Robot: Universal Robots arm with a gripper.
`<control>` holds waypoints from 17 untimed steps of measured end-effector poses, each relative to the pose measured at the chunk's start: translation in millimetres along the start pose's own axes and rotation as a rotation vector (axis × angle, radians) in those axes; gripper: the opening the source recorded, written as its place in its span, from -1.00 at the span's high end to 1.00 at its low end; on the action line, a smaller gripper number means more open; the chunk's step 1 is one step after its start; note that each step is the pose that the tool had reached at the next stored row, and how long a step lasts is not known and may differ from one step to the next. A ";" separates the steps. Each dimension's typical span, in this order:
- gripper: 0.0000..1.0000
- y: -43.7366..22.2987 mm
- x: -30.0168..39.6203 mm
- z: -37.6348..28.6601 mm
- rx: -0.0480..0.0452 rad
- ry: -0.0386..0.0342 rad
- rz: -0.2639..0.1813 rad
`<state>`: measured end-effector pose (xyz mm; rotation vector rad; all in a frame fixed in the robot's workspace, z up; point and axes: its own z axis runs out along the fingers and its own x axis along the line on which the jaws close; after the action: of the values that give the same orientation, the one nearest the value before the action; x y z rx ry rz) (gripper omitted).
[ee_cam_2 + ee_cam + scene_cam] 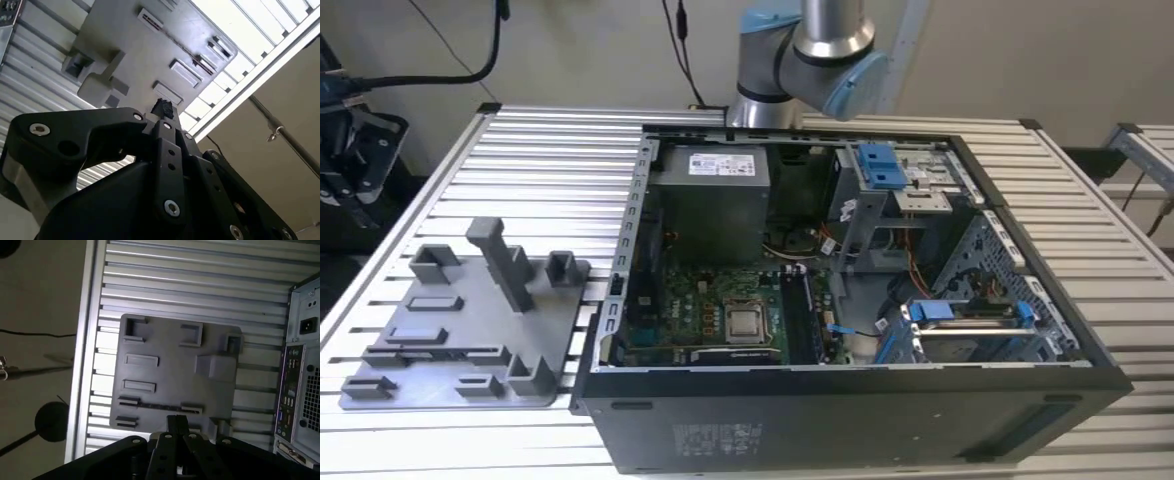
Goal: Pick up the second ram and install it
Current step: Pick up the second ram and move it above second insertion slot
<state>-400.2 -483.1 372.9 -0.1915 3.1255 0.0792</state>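
In the first wrist view, a thin dark strip (160, 406) runs on edge between two holders of the grey tray (170, 375). It looks like the second ram, though I cannot tell for sure. The same strip (182, 44) shows on the tray (135, 55) in the second wrist view. My gripper (176, 423) hangs well above the tray, near that strip's side. Its fingertips (162, 107) are pressed together with nothing between them. In the exterior view the tray (454, 340) lies at the left of the open computer case (854, 300).
The arm's base and shoulder stand behind the case. The green motherboard (720, 315) lies on the case floor, with long memory slots (803, 315) beside the processor. A drive cage (974, 330) fills the case's right side. The slatted table (547, 170) ends close beyond the tray.
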 end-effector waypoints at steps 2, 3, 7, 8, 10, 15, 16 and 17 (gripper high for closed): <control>0.79 0.0 0.0 0.0 0.0005 0.0019 -0.036; 0.79 0.0 0.0 0.1 0.0012 0.0029 -0.053; 0.79 0.0 0.0 0.1 0.0010 0.0067 -0.127; 0.79 0.0 0.0 0.1 0.0008 0.0076 -0.145; 0.79 0.0 0.0 0.1 0.0009 0.0093 -0.181; 0.79 0.0 0.0 0.5 0.0018 0.0125 -0.273; 0.79 -0.1 -0.1 0.7 0.0021 0.0125 -0.290; 0.79 -0.1 -0.1 0.8 0.0026 0.0121 -0.308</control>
<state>-400.0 -483.1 372.1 -0.6708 3.0632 0.0710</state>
